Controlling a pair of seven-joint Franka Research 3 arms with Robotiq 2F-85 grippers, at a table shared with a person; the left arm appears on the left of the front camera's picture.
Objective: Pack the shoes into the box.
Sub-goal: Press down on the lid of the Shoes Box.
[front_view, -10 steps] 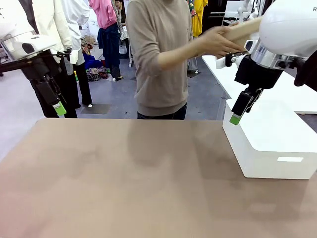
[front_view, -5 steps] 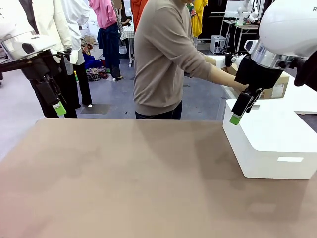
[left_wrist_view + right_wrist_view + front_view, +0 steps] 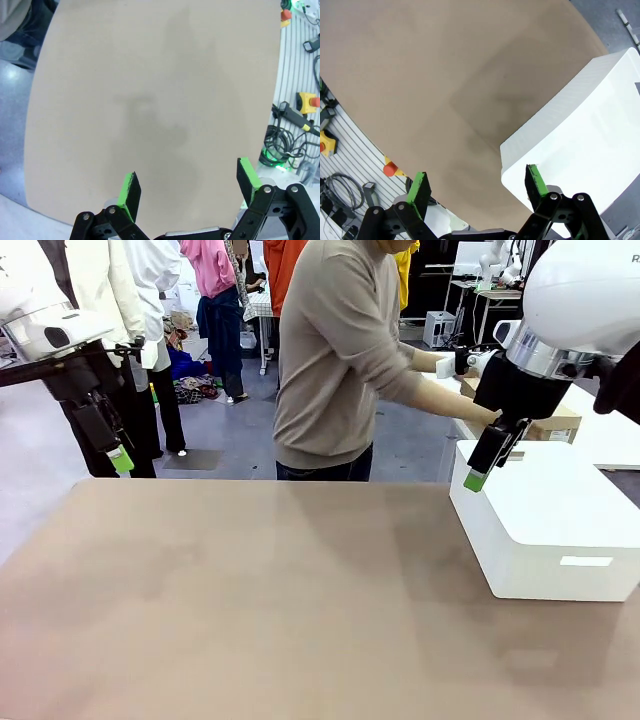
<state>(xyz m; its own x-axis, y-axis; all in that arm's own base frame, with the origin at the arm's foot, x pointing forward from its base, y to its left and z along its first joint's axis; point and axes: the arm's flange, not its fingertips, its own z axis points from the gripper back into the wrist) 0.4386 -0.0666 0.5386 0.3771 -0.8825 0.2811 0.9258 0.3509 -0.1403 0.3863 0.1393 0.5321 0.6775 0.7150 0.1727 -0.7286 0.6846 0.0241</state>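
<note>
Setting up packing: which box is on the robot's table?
The white plastic box, at the table's right edge; the tan cardboard box is behind it, by the person's hands.

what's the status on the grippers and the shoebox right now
Left gripper open, empty, above bare table. Right gripper open, empty, over white plastic box edge. Cardboard box behind right arm, in person's hands.

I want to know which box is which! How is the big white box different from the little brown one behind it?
The white rounded plastic box is bigger and sits on the brown table; the tan cardboard box is smaller and sits farther back, partly hidden by the right arm. The white one has rounded corners; the cardboard one looks square-edged. Both are boxes on the robot's right side.
</note>
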